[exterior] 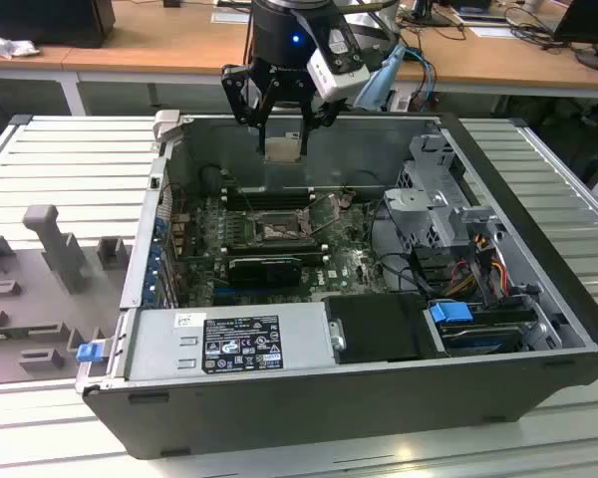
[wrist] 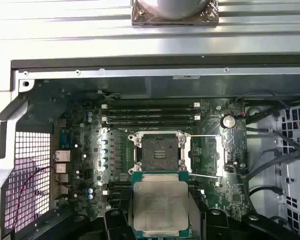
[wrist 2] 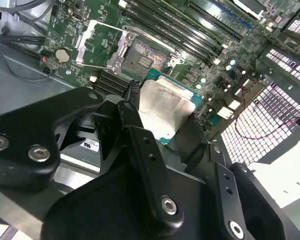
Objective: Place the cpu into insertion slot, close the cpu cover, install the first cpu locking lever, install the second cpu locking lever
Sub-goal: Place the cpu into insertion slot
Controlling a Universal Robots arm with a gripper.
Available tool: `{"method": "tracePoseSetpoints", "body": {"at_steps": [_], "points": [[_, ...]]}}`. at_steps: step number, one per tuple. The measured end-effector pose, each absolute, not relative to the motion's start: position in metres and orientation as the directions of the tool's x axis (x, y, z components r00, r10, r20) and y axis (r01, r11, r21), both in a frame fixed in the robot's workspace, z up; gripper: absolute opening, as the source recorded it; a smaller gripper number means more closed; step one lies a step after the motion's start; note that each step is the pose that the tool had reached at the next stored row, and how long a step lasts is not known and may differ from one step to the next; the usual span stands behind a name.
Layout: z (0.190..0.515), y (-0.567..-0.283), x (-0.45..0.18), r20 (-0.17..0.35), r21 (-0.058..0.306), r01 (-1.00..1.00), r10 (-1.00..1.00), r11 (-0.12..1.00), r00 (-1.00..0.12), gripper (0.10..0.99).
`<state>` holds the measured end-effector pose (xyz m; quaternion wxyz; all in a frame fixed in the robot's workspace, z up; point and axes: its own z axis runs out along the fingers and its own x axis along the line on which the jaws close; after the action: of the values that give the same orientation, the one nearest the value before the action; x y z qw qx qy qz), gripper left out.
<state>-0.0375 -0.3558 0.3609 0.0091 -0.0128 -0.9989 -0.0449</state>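
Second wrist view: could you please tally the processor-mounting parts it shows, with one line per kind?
cpu: 1
insertion slot: 1
cpu cover: 1
cpu locking lever: 2
Total: 5

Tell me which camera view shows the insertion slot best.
The first wrist view: the insertion slot faces the camera squarely, open and uncovered. The second wrist view shows it obliquely, beyond the cpu. The exterior view shows it from afar, amid the motherboard.

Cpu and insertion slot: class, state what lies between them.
Nothing: in the first wrist view the cpu hangs clear of the open insertion slot, the cpu cover swung aside.
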Motion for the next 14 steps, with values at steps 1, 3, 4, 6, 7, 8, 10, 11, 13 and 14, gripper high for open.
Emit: {"method": "tracePoseSetpoints", "body": {"at_steps": [1,3,4,6,7,8,10,11,13,14], "points": [[0.3609,-0.3558,-0.0375,0.019,0.089,0.029,0.027,0.996,-0.999,0.533],[0.3609,-0.3557,-0.0375,0.019,0.089,0.050,0.049,0.995,-0.999,0.533],[0.3609,-0.3558,-0.0375,0.019,0.089,0.060,0.059,0.994,-0.998,0.533],[0.3609,-0.3558,-0.0375,0.019,0.089,0.072,0.070,0.993,-0.997,0.533],[0.3609,-0.3558,-0.0375,0.019,0.089,0.079,0.078,0.993,-0.997,0.533],[0.3609,-0.3558,-0.0375,0.019,0.089,0.082,0.081,0.993,-0.997,0.533],[0.3606,-0.3558,-0.0375,0.019,0.089,0.086,0.085,0.992,-0.996,0.533],[0.3604,-0.3558,-0.0375,0.019,0.089,0.086,0.085,0.992,-0.996,0.533],[0.3600,-0.3558,-0.0375,0.019,0.089,0.086,0.085,0.992,-0.996,0.533],[0.3598,-0.3558,-0.0375,0.019,0.089,0.087,0.085,0.992,-0.996,0.533]]}}
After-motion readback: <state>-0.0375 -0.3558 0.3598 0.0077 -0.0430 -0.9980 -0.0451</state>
